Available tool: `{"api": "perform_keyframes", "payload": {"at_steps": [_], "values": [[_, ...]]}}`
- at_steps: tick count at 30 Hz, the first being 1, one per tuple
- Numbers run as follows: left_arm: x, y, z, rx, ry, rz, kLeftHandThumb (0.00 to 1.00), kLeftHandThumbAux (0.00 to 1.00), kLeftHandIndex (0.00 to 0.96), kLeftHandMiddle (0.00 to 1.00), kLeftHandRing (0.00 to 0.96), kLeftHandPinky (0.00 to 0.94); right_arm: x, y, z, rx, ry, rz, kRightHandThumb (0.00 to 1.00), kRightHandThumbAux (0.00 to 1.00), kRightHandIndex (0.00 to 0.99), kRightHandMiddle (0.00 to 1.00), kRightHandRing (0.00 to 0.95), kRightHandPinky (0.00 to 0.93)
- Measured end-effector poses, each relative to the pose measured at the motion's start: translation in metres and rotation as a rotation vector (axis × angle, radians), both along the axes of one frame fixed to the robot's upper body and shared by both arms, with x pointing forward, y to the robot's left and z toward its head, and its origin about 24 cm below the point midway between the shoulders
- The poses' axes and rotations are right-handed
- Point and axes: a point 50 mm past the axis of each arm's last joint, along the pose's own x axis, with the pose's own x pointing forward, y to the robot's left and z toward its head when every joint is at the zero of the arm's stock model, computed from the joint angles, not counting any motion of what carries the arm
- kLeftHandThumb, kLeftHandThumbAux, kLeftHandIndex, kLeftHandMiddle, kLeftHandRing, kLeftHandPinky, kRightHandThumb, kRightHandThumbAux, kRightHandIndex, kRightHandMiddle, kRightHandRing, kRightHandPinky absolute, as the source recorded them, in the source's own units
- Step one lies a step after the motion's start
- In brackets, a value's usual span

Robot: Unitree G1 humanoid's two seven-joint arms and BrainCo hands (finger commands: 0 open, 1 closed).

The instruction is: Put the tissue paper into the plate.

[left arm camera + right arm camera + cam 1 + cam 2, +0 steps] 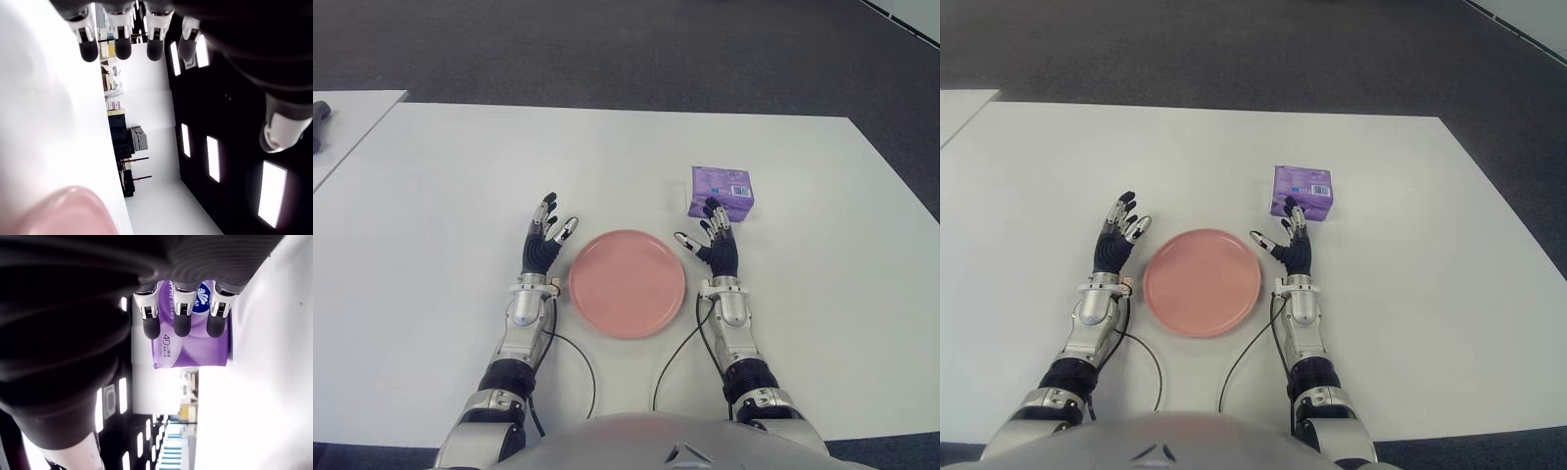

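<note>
Two hands flank the pink plate (626, 282) on your white worktop (440, 196). Your left hand (544, 244) shows just beside the plate's left rim, fingers spread and holding nothing; its wrist view shows the fingertips (122, 46) extended in a row, with the plate's pink edge in the near corner. Your right hand (713, 245) shows just beside the plate's right rim, likewise spread and empty, thumb angled toward the plate. The tissue paper (721, 191), a purple wrapped pack with a white label on top, lies flat on the worktop beyond the right hand and to the right of the plate, apart from it. In the eye views the right fingertips overlap the pack's near edge; the right wrist view shows three fingertips (182, 323) extended in front of the purple wrapper, none curled around it, and you cannot tell whether they touch it. The plate holds nothing. At the far left, a second white surface (342, 122) carries a dark object (319, 117), only partly in view.
</note>
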Motion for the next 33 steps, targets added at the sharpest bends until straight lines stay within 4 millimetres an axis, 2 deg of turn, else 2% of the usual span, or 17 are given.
{"api": "perform_keyframes", "payload": {"at_steps": [4,7,16,19,25,33], "values": [[0.002,0.0,0.001,-0.001,-0.009,-0.002,0.0,0.486,0.0,0.0,0.0,0.0,-0.001,-0.002,0.004,-0.017,0.009,-0.019,0.0,0.808,0.029,0.0,0.0,0.001],[0.003,-0.001,0.001,-0.003,-0.011,-0.003,0.0,0.481,0.0,0.0,0.0,0.0,0.001,-0.005,0.016,-0.034,-0.015,-0.028,0.01,0.771,0.028,0.002,0.0,0.0],[0.004,-0.002,0.002,-0.005,-0.013,-0.006,0.0,0.468,0.0,0.0,0.0,0.0,0.019,-0.013,0.089,-0.101,-0.275,-0.107,0.037,0.702,0.036,0.017,0.0,0.0],[0.004,-0.002,0.002,-0.004,-0.013,-0.006,0.0,0.468,0.0,0.0,0.0,0.0,0.026,-0.014,0.104,-0.115,-0.334,-0.121,0.044,0.691,0.04,0.02,0.0,0.0],[0.005,-0.003,0.002,-0.006,-0.012,-0.007,0.0,0.473,0.0,0.0,0.0,0.0,0.042,-0.023,0.123,-0.141,-0.402,-0.146,0.097,0.689,0.062,0.039,0.001,0.0],[0.005,-0.001,0.001,-0.021,-0.019,0.002,0.0,0.473,0.0,0.0,0.0,0.0,0.058,-0.029,0.175,-0.17,-0.552,-0.151,0.154,0.706,0.08,0.048,0.0,0.0]]}}
